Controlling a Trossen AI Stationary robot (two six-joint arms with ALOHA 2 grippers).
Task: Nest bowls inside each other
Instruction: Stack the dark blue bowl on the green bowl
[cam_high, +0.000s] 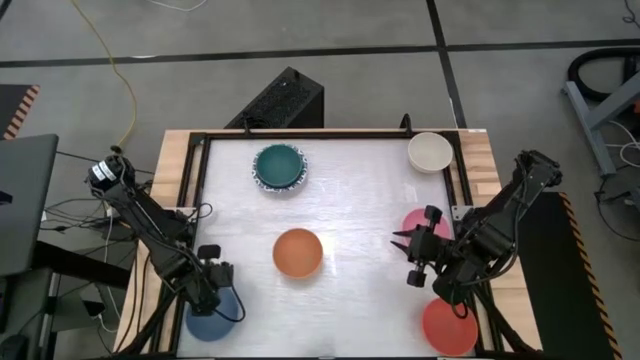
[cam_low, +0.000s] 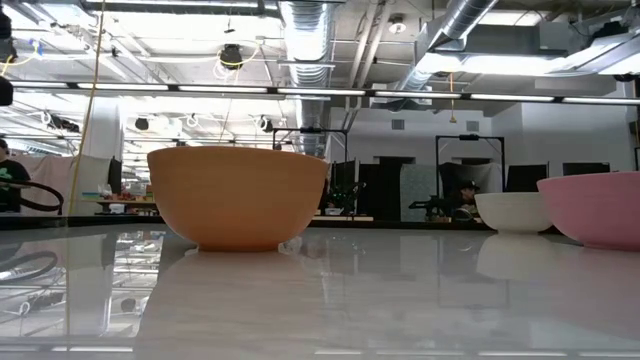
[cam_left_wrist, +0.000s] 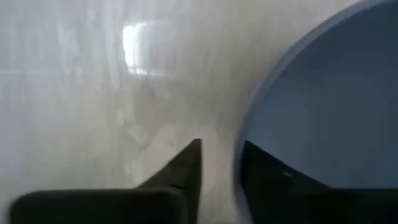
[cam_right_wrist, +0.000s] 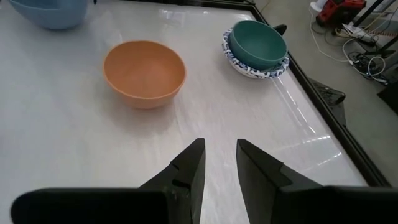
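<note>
A blue bowl (cam_high: 210, 322) sits on its base at the table's near left corner. My left gripper (cam_left_wrist: 221, 155) points down over its rim, closing, with one finger inside the bowl and one outside. An orange bowl (cam_high: 298, 252) rests on its base mid-table. At the far side a green bowl (cam_high: 279, 165) sits inside a white bowl with a blue patterned rim (cam_right_wrist: 239, 63). On the right are a cream bowl (cam_high: 430, 152), a pink bowl (cam_high: 414, 219) and a red bowl (cam_high: 448, 326). My right gripper (cam_high: 405, 258) hovers beside the pink bowl, open and holding nothing. My left gripper straddles the blue bowl's rim (cam_left_wrist: 238, 163) from above, at the bowl's far side. A strip of table shows between the outer finger (cam_left_wrist: 183, 171) and the rim. Whether the inner finger (cam_left_wrist: 273, 180) touches the bowl's wall, I cannot tell.
A black frame rail (cam_high: 200, 170) borders the white tabletop on the left, far and right sides. Open tabletop lies between the orange bowl and the right-hand bowls. A black box (cam_high: 282, 100) stands beyond the far edge.
</note>
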